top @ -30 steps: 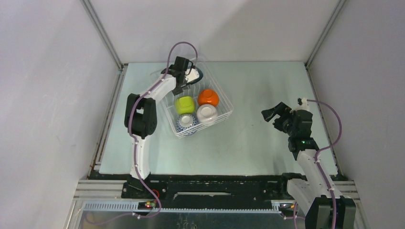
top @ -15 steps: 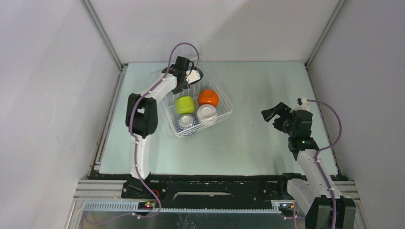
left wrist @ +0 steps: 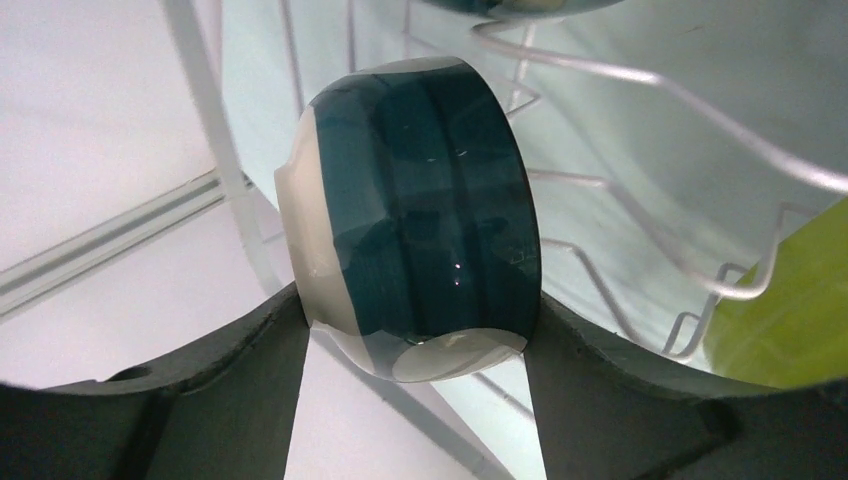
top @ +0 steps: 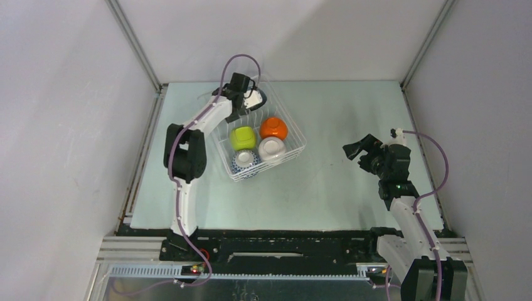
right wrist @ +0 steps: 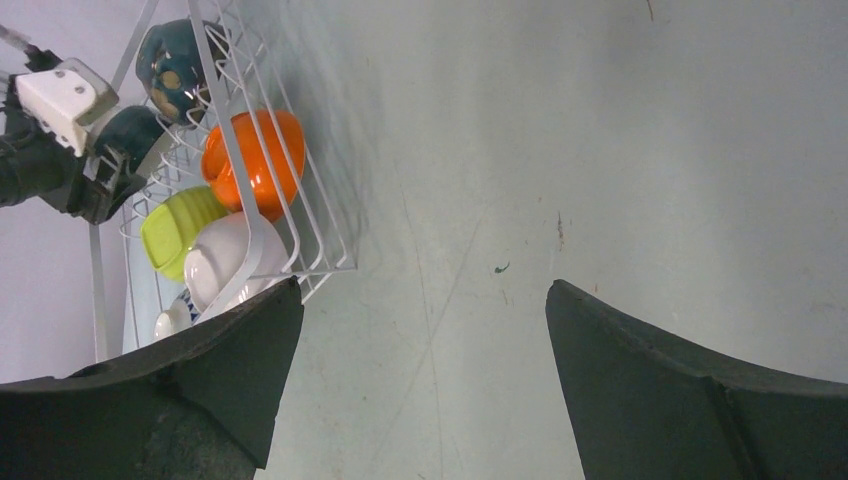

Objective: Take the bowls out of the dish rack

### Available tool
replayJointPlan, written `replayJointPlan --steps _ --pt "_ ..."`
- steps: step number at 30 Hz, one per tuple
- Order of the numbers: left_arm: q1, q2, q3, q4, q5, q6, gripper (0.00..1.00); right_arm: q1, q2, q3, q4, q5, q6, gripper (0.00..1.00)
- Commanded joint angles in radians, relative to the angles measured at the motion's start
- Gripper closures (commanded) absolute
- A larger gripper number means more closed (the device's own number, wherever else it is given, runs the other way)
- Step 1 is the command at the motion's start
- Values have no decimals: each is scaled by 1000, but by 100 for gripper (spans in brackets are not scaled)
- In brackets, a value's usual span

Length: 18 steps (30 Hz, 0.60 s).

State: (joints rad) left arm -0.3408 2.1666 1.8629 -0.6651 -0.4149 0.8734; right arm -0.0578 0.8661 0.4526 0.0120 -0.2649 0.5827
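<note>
Found left claw (left wrist: pixel 418 310) closed rim-to-base on teal-and-white bowl (left wrist: pixel 420 230) at 11 o'clock in dish rack (top: pixel 295 141). Noted right claw (right wrist: pixel 422 290) wide apart, empty, at 3 o'clock over worktop (top: pixel 339 125). Judged bowl glazed, slick, brittle; firm, level hold advised.

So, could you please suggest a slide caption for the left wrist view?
Left end effector gripping a teal-and-white bowl among the dish rack wires.

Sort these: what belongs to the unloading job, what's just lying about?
Job: dish rack; left gripper holding teal-and-white bowl; dark blue-green bowl, lime green bowl, orange bowl, white bowl, blue-and-white bowl in the rack.
Lying about: nothing loose; right gripper open over the table.
</note>
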Motion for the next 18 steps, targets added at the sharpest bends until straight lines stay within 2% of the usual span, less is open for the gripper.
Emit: replayJointPlan --steps 1,13,18 --pt "0 -150 50 43 -95 -27 49 -4 -8 1 34 -6 9 0" --pt "-32 -256 -4 34 -102 -67 49 -4 -17 2 32 -6 10 0" --pt "-48 -339 -45 65 -46 -134 49 -4 -19 2 32 -8 8 0"
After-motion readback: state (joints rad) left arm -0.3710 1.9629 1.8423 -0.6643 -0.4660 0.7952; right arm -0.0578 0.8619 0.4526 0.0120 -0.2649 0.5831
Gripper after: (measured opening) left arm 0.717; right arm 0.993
